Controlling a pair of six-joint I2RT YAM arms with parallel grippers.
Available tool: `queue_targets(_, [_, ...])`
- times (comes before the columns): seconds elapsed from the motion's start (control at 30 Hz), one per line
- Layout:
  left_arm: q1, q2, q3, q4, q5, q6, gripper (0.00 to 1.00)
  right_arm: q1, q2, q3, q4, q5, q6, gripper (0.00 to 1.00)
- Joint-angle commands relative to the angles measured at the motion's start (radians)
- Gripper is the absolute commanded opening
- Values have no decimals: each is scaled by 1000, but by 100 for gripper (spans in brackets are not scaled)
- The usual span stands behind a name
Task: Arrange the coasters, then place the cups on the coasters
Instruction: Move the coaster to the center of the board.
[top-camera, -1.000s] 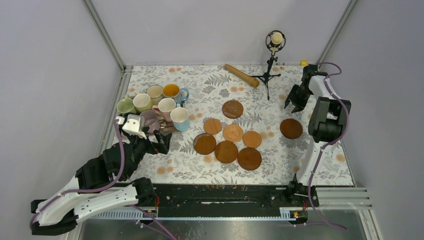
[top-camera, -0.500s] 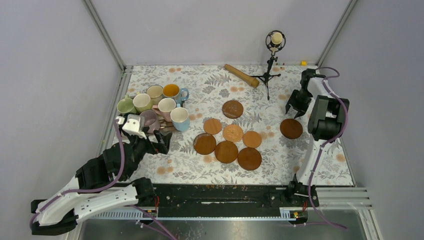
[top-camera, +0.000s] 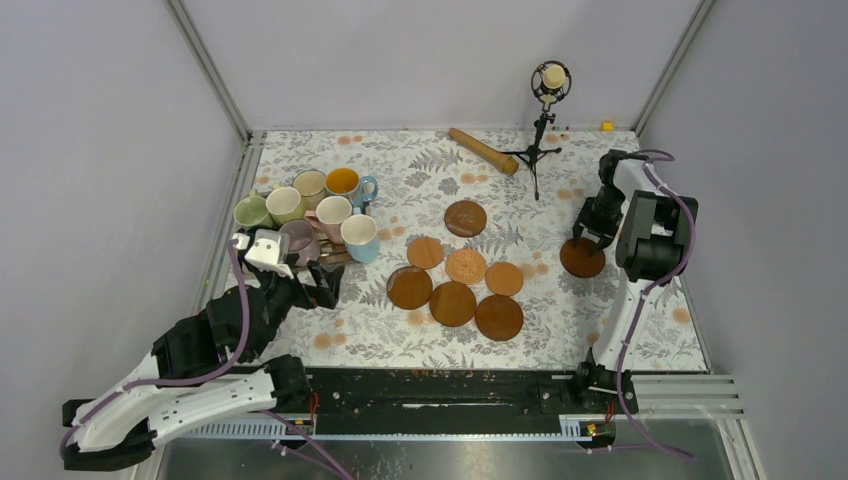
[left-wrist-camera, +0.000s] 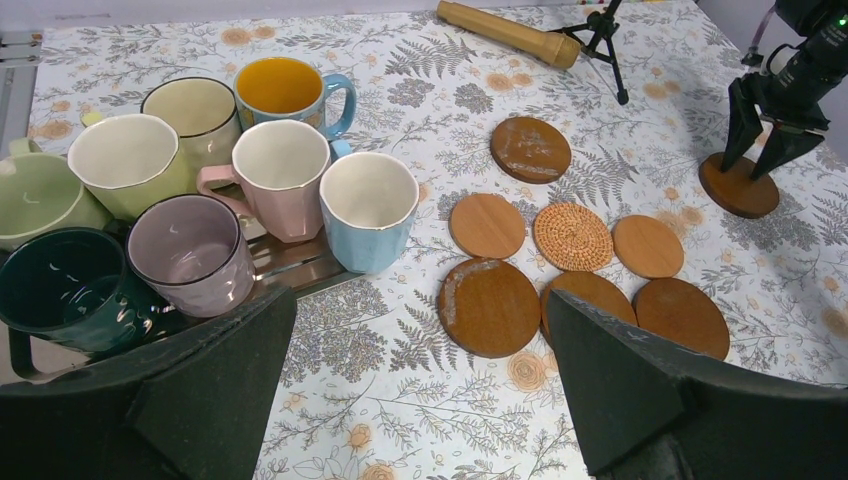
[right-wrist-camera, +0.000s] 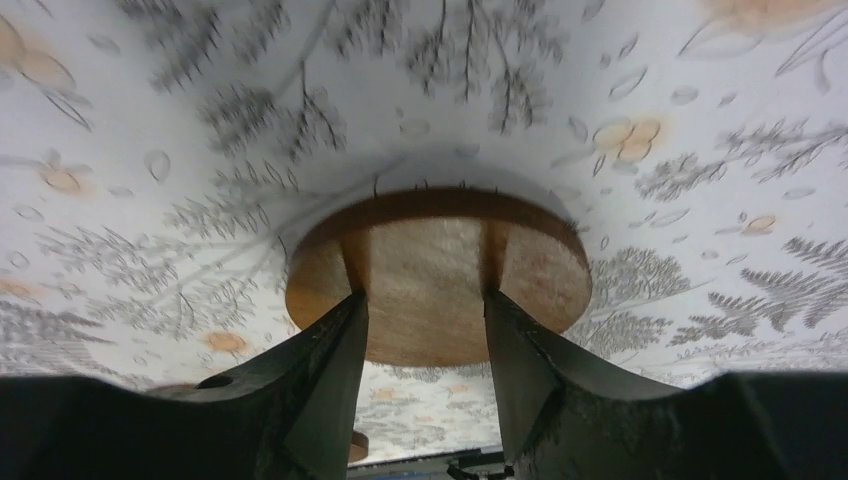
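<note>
Arranging the coasters looked like the step in hand, since no cup stood on a disc: the cups (top-camera: 310, 215) were bunched together at ten o'clock on the table (top-camera: 400, 345), and seven coasters (top-camera: 453, 303) lay crowded about the centre, several touching, with one dark disc (top-camera: 465, 218) a little apart at their twelve o'clock. The eighth, a lone dark coaster (top-camera: 584, 262), sat well apart at three o'clock, and the right gripper (top-camera: 583, 238) stood over it with its jaws only part-way apart, narrower than the disc; the wrist view showed both fingertips (right-wrist-camera: 352, 300) down on or just above its top face, gripping nothing. The left gripper (left-wrist-camera: 420, 300) hung spread wide near the cups at their six o'clock, holding nothing. The next move probably called for either sliding this disc by pressing on it or spreading the jaws past its rim to lift it; as they stood, they could not straddle it. Compared with a second before, the right gripper had travelled from the disc's one o'clock, clear of it, down onto its far edge, while its jaws changed little. The left arm, the cups and the central discs had not shifted.
</note>
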Motion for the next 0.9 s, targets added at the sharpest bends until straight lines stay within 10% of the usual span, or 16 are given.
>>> queue_targets(0.0, [3,-15,0,41,-4,10,99,4,-76,-102,-21,21,-9,54])
queue_targets(0.27, [3,-18,0,47,11,14,99,2,-217,-247,47,-54,0,48])
queue_targets(0.57, [3,-24,-2,47,20,11,98,-21,-218,-99,206,-33,321,43])
queue_targets(0.87, [3,-41,-5,58,12,17,99,-21,-63,60,188,82,233,41])
